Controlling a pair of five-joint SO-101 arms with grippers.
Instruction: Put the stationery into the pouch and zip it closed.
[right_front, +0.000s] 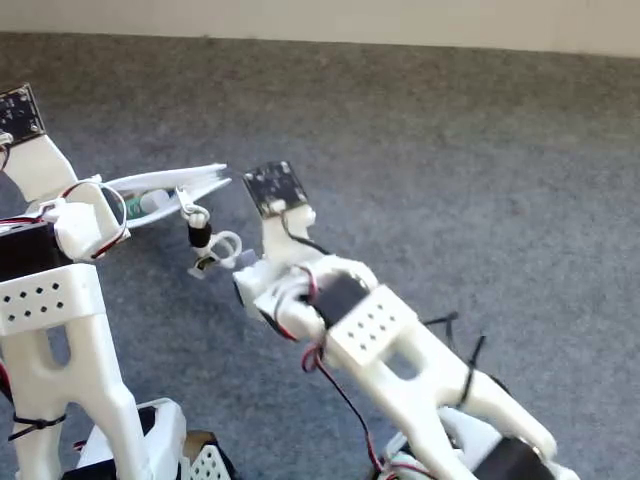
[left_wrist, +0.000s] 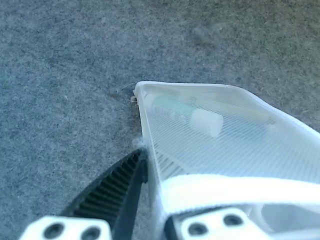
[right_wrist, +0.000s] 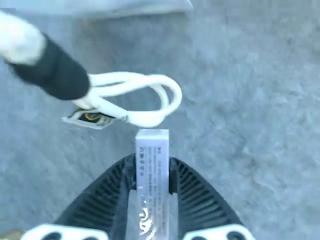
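Pinched between the black ribbed jaws of the right gripper (right_wrist: 152, 161), closed down to the width of its load: slim white rectangular block (right_wrist: 151, 147) with print on its face, poking forward past the fingertips. Just beyond its tip, dangling from a black sleeve (right_wrist: 57, 75): looped white cord zip pull (right_wrist: 147, 119) with a small tag (right_wrist: 90, 117). Farther out, clamped by one end in the left gripper (left_wrist: 165, 180), itself closed: translucent white ribbed pouch (left_wrist: 225, 145), already carrying a teal pen (left_wrist: 172, 106) and a short white cylinder (left_wrist: 206, 122). Below everything, grey carpet-like tabletop (right_wrist: 250, 125).

Probably mid-delivery of the block, zipping not yet begun. Risks from here:
- Snagging the cord loop, since it hangs right in the block's path.
- Shoving the floppy pouch aside instead of entering, given support at one end only.
- Missing the mouth, hard to make out from here.
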